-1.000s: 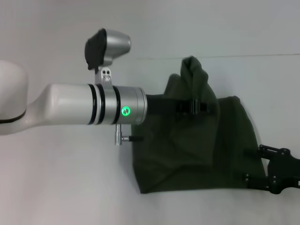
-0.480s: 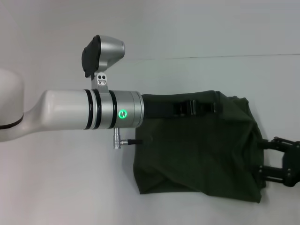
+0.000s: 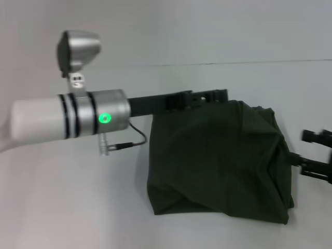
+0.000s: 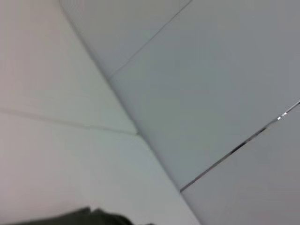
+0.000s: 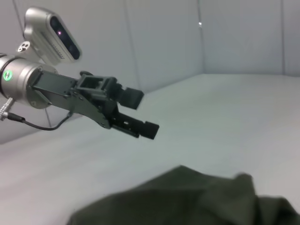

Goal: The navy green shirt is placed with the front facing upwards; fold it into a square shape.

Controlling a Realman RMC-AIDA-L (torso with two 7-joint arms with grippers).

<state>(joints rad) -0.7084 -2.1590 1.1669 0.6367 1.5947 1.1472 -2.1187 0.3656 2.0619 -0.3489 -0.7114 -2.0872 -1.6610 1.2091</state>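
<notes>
White table (image 3: 78,207) carries everything. Navy green shirt (image 3: 218,161) lies on it as folded, roughly square bundle, plain green side up, edges lumpy, right of centre in head view.

Left gripper (image 3: 220,95) hangs in air just past shirt's far edge, above table, apart from fabric; right wrist view shows its fingers (image 5: 140,125) spread apart, holding nothing.

Right gripper (image 3: 316,155) sits off shirt's right edge, near fabric; jaws wide open, not gripping it; contact: cannot tell.
</notes>
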